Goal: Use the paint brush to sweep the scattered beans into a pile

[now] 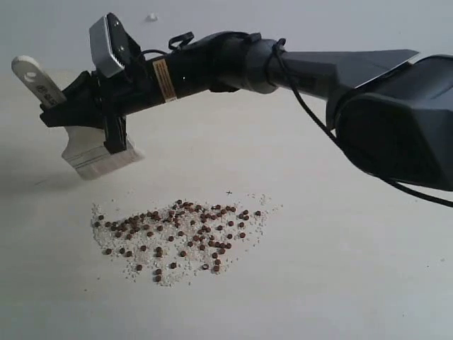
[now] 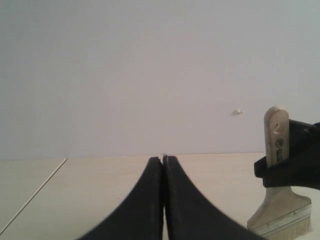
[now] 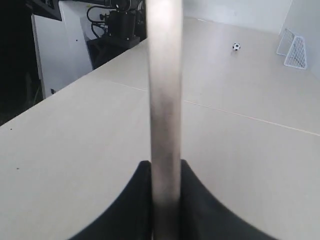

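The beans [image 1: 180,237], small reddish-brown ones mixed with whitish grains, lie spread in a loose patch on the pale table. My right gripper [image 1: 78,106] is shut on the paint brush [image 1: 95,152], holding its wooden handle [image 1: 32,74]; the whitish bristles hang in the air above and to the left of the beans. In the right wrist view the paint brush [image 3: 165,100] runs edge-on between the jaws of my right gripper [image 3: 165,167]. My left gripper [image 2: 163,160] is shut with nothing in it. The paint brush [image 2: 277,200] shows off to one side in the left wrist view. No compact pile shows.
The right arm [image 1: 318,71] reaches across from the right of the exterior view. A small toy ball [image 3: 236,47] and a little white goal net [image 3: 295,50] stand at the table's far end. Dark equipment [image 3: 115,22] stands beyond the table edge.
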You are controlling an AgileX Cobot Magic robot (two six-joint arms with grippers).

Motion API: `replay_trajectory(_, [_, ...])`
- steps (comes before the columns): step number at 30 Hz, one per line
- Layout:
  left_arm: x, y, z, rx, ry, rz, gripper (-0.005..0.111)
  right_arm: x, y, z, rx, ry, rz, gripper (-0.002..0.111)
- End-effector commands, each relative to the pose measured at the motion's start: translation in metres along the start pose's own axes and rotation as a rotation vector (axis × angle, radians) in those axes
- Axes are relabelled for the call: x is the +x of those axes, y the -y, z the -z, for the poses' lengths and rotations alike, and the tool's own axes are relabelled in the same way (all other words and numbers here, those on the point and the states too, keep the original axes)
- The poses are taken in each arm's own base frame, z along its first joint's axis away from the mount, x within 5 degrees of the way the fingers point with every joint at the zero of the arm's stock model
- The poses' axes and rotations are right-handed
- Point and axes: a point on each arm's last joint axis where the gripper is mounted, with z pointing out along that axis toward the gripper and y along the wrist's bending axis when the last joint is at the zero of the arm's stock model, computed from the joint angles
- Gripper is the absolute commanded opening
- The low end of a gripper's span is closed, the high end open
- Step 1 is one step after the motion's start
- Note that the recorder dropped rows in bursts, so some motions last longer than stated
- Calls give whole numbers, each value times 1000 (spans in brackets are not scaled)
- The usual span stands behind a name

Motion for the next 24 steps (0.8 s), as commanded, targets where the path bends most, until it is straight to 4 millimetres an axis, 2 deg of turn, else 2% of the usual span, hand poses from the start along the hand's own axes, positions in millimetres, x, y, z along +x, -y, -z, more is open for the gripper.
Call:
replay_trajectory(1, [1,0,0,7,3,6,0,20,-9,-18,-18,21,21,0])
replay_trajectory(5, [1,0,0,7,3,6,0,34,-17,-24,-64,-1,-7,0])
replay_trajectory(12, [1,0,0,7,3,6,0,39,-27,-22,-167,-136,-273,0])
replay_trajectory(17, [1,0,0,7,3,6,0,30,-25,-20,-156,-142,-373,0])
replay_trajectory(24, [1,0,0,7,3,6,0,-5,-21,-14,-140,-120,-349,0])
